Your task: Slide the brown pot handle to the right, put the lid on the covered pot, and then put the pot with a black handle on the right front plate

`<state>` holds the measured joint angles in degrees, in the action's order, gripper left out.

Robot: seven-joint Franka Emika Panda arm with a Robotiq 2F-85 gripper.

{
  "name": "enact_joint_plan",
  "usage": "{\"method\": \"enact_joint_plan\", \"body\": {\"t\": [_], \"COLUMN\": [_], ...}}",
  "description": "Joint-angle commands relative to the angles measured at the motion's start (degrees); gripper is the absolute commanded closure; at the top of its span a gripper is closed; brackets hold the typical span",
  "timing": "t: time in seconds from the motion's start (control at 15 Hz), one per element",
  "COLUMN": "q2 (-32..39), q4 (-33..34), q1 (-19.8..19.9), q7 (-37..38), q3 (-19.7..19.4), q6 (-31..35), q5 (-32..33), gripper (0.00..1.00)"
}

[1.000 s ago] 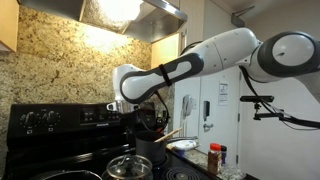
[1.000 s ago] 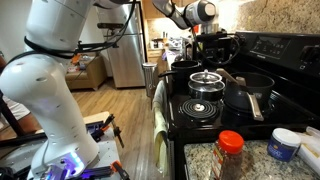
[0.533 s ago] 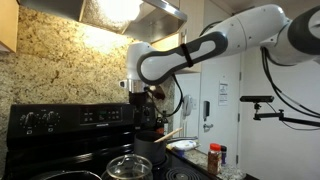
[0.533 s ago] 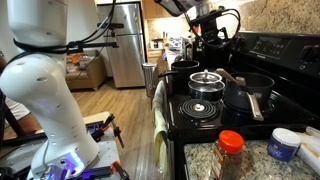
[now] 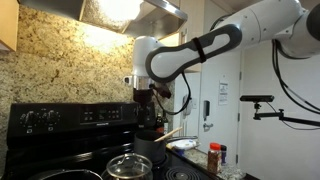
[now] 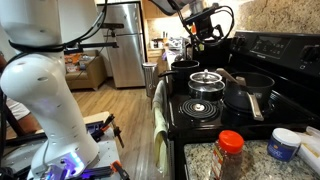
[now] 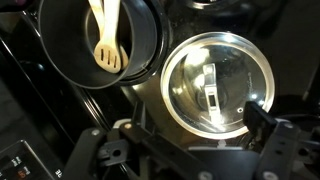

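My gripper [image 5: 148,97] [image 6: 201,27] hangs high above the stove, open and empty; in the wrist view its fingers [image 7: 262,118] frame the lid from above. The domed glass lid [image 7: 214,82] [image 6: 205,78] [image 5: 127,163] rests on a pot at the stove's front. Behind it stands the tall dark pot [image 7: 95,40] [image 5: 150,148] with the light brown wooden spoon [image 5: 172,133] [image 7: 108,35] sticking out of it. The wide black pot [image 6: 250,88] with its black handle [image 6: 256,106] sits on a burner beside the lidded pot.
A black stove [image 6: 205,115] with a rear control panel [image 5: 60,117]. On the counter stand a red-capped spice jar [image 6: 230,150] [image 5: 215,155] and a white-lidded tub [image 6: 283,143]. A towel [image 6: 160,110] hangs at the oven front. A range hood [image 5: 130,12] is overhead.
The gripper has risen away from the lid, and its jaws have spread wider. The lid stays on its pot.
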<state>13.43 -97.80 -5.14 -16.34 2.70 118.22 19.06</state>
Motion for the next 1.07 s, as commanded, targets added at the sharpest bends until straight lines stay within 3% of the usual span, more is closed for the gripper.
{"method": "enact_joint_plan", "body": {"t": [0.0,0.4,0.87,1.0], "q2": [1.0,6.1,2.6,5.4], "q4": [1.0,5.3,-1.2,2.4], "q1": [0.6,-2.4,-9.9,-10.5], "q7": [-1.4,1.0,18.1,12.2], "q3": [0.7,3.9,4.8,5.1], "q6": [0.9,0.4,1.5,-0.4], "q5": [-1.6,-4.4,-0.9,2.0], "gripper": [0.0,0.0,0.0,0.0]}}
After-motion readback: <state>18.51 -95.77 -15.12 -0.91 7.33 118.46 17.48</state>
